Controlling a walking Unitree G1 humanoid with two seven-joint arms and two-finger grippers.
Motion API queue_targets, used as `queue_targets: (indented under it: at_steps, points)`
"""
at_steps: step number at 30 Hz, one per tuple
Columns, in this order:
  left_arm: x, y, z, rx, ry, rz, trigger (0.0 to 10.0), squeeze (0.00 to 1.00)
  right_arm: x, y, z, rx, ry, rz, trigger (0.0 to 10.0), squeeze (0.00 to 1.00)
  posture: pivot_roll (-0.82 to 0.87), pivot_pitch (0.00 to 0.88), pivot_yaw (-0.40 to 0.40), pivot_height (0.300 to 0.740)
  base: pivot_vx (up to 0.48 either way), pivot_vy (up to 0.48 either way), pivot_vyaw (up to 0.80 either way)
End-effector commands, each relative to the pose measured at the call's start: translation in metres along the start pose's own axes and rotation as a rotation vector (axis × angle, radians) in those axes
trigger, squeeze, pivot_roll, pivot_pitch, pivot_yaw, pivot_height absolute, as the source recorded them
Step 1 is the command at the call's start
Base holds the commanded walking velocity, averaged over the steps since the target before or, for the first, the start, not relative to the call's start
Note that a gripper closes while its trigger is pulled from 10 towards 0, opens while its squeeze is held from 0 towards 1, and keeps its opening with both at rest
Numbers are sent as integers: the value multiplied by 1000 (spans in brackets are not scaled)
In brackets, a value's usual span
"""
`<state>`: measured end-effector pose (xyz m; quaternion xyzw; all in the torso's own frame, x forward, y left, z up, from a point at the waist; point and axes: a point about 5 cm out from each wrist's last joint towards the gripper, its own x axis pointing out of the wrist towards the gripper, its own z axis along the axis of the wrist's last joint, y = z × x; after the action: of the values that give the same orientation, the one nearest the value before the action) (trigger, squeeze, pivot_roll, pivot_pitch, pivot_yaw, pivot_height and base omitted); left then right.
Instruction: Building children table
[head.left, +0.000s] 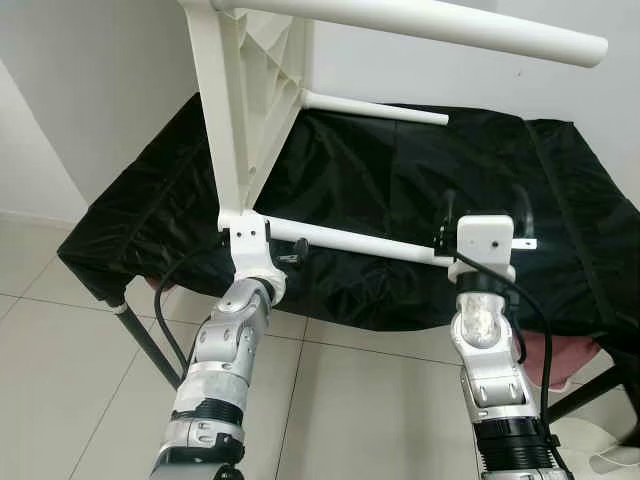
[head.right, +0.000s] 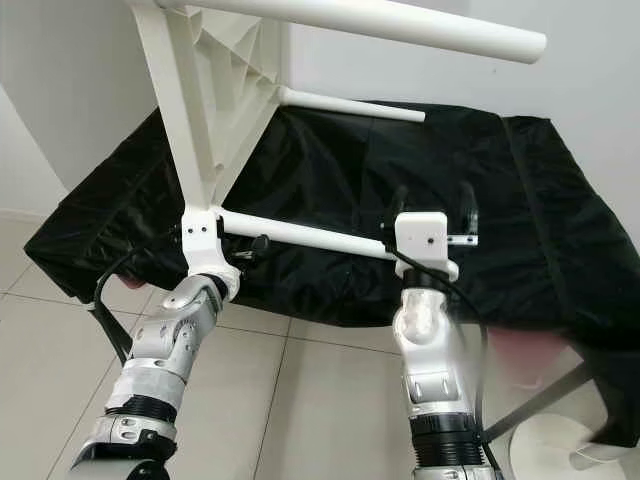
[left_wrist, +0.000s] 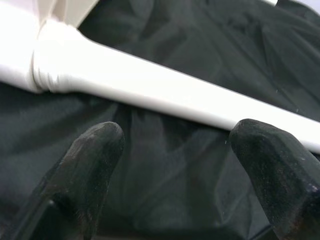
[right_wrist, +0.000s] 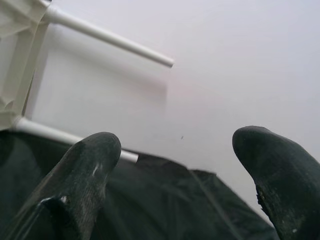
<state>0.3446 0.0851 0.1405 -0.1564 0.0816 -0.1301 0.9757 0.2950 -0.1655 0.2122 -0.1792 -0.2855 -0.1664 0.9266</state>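
A white plastic children's table (head.left: 245, 100) stands on its edge on a black-draped surface (head.left: 400, 170), with its underside ribs facing right. Four round white legs jut out to the right: two top ones (head.left: 450, 25), a far low one (head.left: 380, 108) and a near low one (head.left: 360, 242). My left gripper (head.left: 285, 250) is open just under the near leg's base at the table's corner; the leg (left_wrist: 165, 90) lies past its fingertips (left_wrist: 85, 165), not between them. My right gripper (head.left: 487, 205) points upward by that leg's free end, open and holding nothing (right_wrist: 175, 150).
The black cloth hangs over the front edge of the support, whose metal leg (head.left: 150, 345) slants down at the left. Tiled floor (head.left: 60, 350) lies below. A pink item (head.left: 565, 355) shows under the cloth at right. White walls are close behind.
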Motion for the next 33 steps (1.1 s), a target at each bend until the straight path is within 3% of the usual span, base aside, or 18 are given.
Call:
queue_targets:
  at_steps: [1, 7, 14, 18, 23, 26, 33]
  points:
    - [4, 1, -2, -45, 30, 31, 10000, 0, 4, 1, 11, -8, -40, -13, 10000, 0, -40, 13, 47, 740, 0, 0, 0]
    - [11, 3, -5, -67, 60, 63, 10000, 0, 7, 8, 33, -125, -185, 31, 10000, 0, -42, 6, 44, 740, 0, 0, 0]
    - [16, 3, -1, -61, 51, 60, 10000, 0, 7, 12, 42, -163, -233, 39, 10000, 0, -39, 2, 44, 740, 0, 0, 0]
    - [18, 1, 1, -53, 47, 48, 10000, 0, 16, 14, 60, -222, -321, 59, 10000, 0, -40, 0, 47, 740, 0, 0, 0]
    - [19, -1, 2, -55, 42, 41, 10000, 0, 21, 16, 66, -243, -343, 70, 10000, 0, -40, 0, 47, 740, 0, 0, 0]
    - [22, -7, 7, -43, 27, 25, 10000, 0, 41, 21, 80, -295, -406, 135, 10000, 0, -43, 0, 47, 740, 0, 0, 0]
    - [24, -9, 10, -48, 15, 19, 10000, 0, 61, 24, 87, -341, -434, 168, 10000, 0, -43, 7, 46, 740, 0, 0, 0]
